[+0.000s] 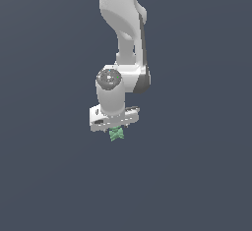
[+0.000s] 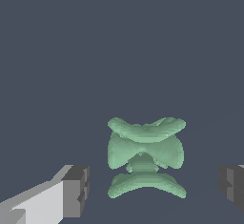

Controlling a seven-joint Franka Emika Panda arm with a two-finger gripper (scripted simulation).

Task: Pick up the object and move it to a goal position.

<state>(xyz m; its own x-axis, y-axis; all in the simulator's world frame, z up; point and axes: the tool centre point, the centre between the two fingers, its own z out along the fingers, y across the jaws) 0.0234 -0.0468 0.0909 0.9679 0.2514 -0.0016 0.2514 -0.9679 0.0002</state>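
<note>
The object [image 1: 116, 134] is a small light-green jagged bow-tie lump on the plain dark grey floor. In the exterior view it sits right under the white gripper [image 1: 116, 129], which points straight down from the arm. In the wrist view the object [image 2: 145, 157] lies between the two dark-tipped fingers [image 2: 74, 192], with a clear gap on each side. The gripper [image 2: 153, 189] is open and nothing touches the pads. The fingertips are hidden in the exterior view.
The white Panda arm [image 1: 123, 28] comes down from the top of the exterior view. A flat dark grey floor [image 1: 197, 176] surrounds it. No goal marker shows.
</note>
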